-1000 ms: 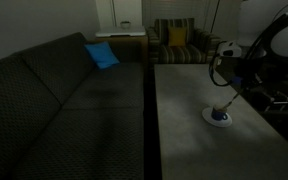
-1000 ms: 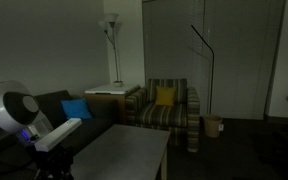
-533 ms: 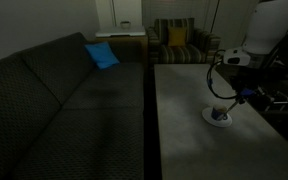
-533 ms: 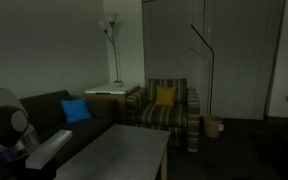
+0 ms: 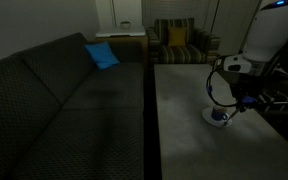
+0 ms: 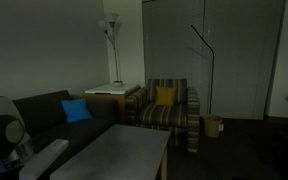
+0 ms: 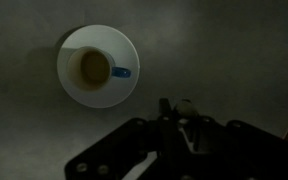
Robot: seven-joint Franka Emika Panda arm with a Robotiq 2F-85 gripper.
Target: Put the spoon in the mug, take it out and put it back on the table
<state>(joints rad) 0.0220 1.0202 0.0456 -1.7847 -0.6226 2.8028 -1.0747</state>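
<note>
The table [image 5: 184,125] shows long bare grey stretches in an exterior view. Open surface runs from the white saucer [image 5: 219,117] toward 6 and 12 o'clock. The saucer sits close to the 3 o'clock edge, where the robot arm [image 5: 269,40] leans in. The sofa [image 5: 54,90] lies just beside the 9 o'clock edge.

In the wrist view the mug [image 7: 92,68] stands upright in the middle of the saucer, its blue handle pointing to 3 o'clock, with bare tabletop all round. The fingers [image 7: 176,108] are together, at the saucer's 4 o'clock and apart from it. The spoon can be made out in an exterior view, and they pinch it.

The room is dim. A striped armchair [image 6: 170,108] and a floor lamp [image 6: 111,35] stand beyond the table's far end.
</note>
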